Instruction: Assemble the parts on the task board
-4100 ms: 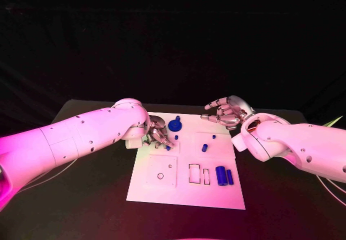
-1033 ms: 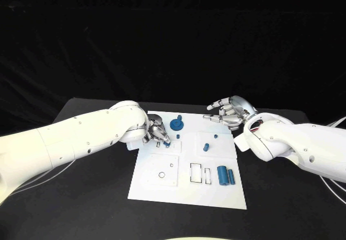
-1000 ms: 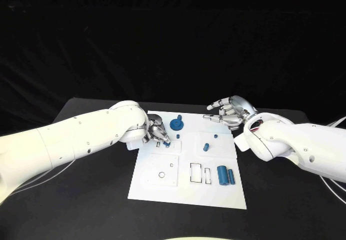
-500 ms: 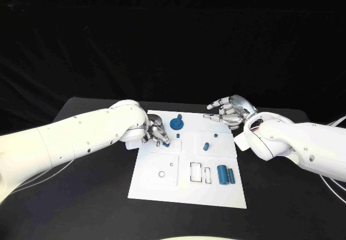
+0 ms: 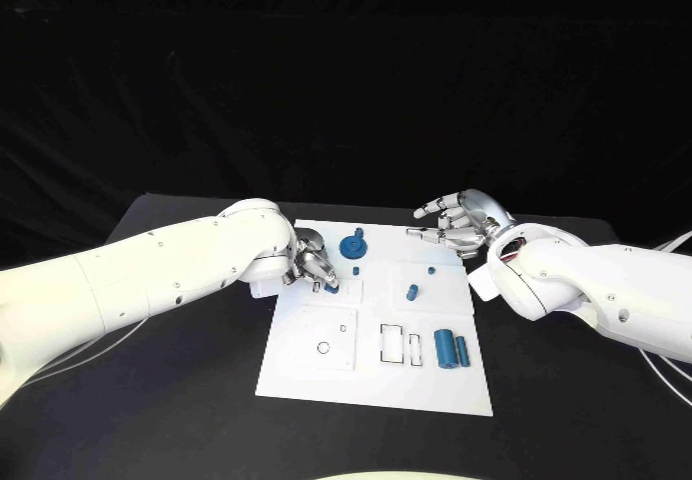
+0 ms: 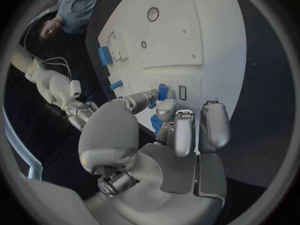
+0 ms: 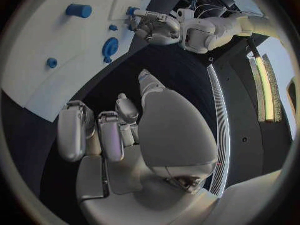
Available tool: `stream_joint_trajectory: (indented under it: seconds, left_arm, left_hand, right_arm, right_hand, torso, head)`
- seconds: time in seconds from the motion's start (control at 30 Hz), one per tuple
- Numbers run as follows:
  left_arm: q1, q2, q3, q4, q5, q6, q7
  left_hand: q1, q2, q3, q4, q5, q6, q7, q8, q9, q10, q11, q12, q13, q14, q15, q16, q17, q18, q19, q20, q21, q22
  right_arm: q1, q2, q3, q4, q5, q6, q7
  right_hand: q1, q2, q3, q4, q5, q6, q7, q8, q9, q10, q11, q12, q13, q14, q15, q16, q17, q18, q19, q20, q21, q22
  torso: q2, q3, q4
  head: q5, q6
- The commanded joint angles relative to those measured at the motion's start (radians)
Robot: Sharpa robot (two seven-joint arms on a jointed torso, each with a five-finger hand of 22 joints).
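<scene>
The white task board (image 5: 332,375) lies in the middle of the table. My left hand (image 5: 313,264) is over the board's far left part and pinches a small blue part (image 5: 332,288) between thumb and finger, just beside a small rectangular slot (image 5: 316,287). In the left wrist view the blue part (image 6: 162,91) sits at the fingertips next to the slot (image 6: 182,92). My right hand (image 5: 459,225) hovers at the board's far right corner, fingers apart and holding nothing. A blue gear-like part (image 5: 355,243) stands near the far edge.
Two blue cylinders (image 5: 451,350) lie side by side on the board's right, next to two rectangular cut-outs (image 5: 389,343). A blue peg (image 5: 411,293) and two smaller pegs (image 5: 356,270) stand mid-board. A round hole (image 5: 322,348) is in the near left panel.
My left hand's fingertips, with the small blue part, have shifted very slightly towards the slot. The right hand has stayed where it was.
</scene>
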Motion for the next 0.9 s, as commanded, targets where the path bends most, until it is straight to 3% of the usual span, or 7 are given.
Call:
stream_joint_trajectory:
  seconds: [0.03,0.9]
  left_arm:
    - [-0.001,0.003,-0.001,0.000,-0.001,0.008,-0.001]
    - [-0.001,0.021,-0.001,-0.016,0.010,0.025,0.000]
  left_hand:
    - [-0.009,0.040,0.084,-0.010,0.079,0.169,-0.048,0.104,0.164,0.051,-0.015,0.013,0.021,0.112,-0.010,0.018,0.279,-0.023,0.031,-0.005,0.017,0.022]
    - [-0.066,0.084,0.021,0.042,0.058,0.209,-0.058,0.089,0.156,0.077,-0.022,0.021,0.048,0.112,-0.015,0.018,0.279,-0.028,0.045,-0.010,0.023,0.044]
  right_arm:
    - [0.000,0.000,0.000,0.000,-0.002,0.003,0.002]
    - [0.000,0.000,0.000,0.001,-0.002,0.005,0.003]
  right_hand:
    - [-0.018,0.014,0.012,0.003,0.004,-0.001,0.000,0.020,0.010,-0.016,-0.002,0.002,-0.002,0.061,-0.010,-0.010,0.138,0.024,-0.013,0.000,-0.011,0.110]
    - [-0.019,0.015,0.012,0.002,0.004,-0.001,0.000,0.022,0.010,-0.016,-0.002,0.002,-0.002,0.061,-0.011,-0.010,0.137,0.024,-0.013,-0.001,-0.012,0.110]
  torso:
    - [0.000,0.0003,-0.0006]
    - [0.000,0.0010,-0.0001]
  head:
    - [0.000,-0.001]
    - [-0.003,-0.003]
